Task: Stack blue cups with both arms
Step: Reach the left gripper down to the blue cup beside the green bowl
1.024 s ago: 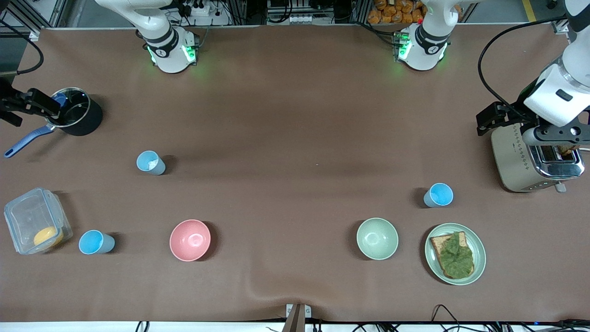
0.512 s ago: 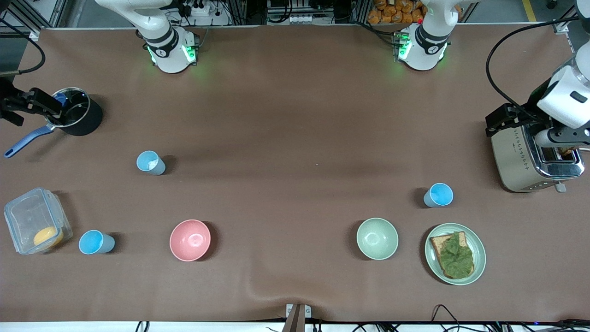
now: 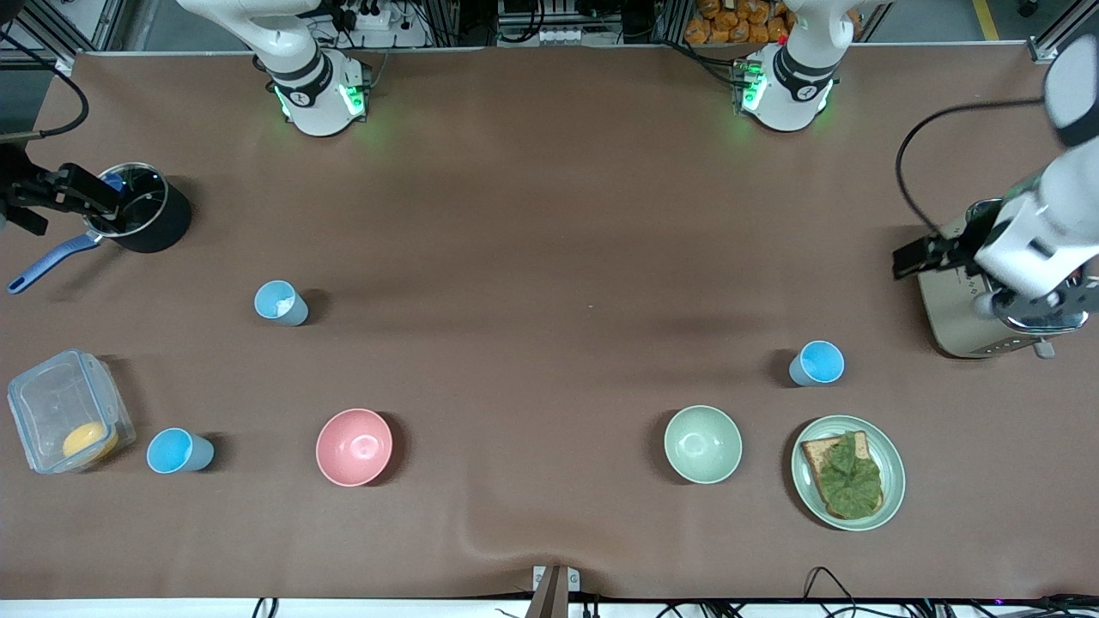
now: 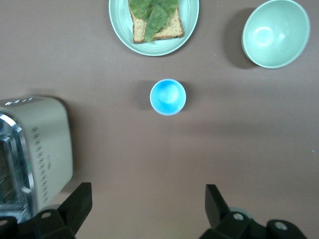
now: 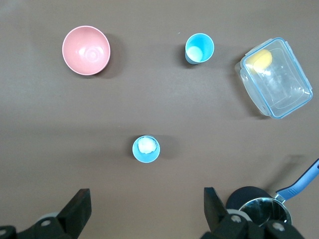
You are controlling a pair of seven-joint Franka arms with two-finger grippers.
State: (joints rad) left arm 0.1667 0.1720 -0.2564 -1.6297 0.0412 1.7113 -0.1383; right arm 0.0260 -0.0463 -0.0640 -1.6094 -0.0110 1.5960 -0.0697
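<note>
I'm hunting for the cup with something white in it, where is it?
The blue cup with the whitish bit stands toward the right arm's end of the table, between the saucepan and the pink bowl.

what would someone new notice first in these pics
Three blue cups stand apart: one with a white bit inside, one beside the plastic box, one near the toast plate. A pink bowl and a green bowl sit between them. The left hand hangs over the toaster.
</note>
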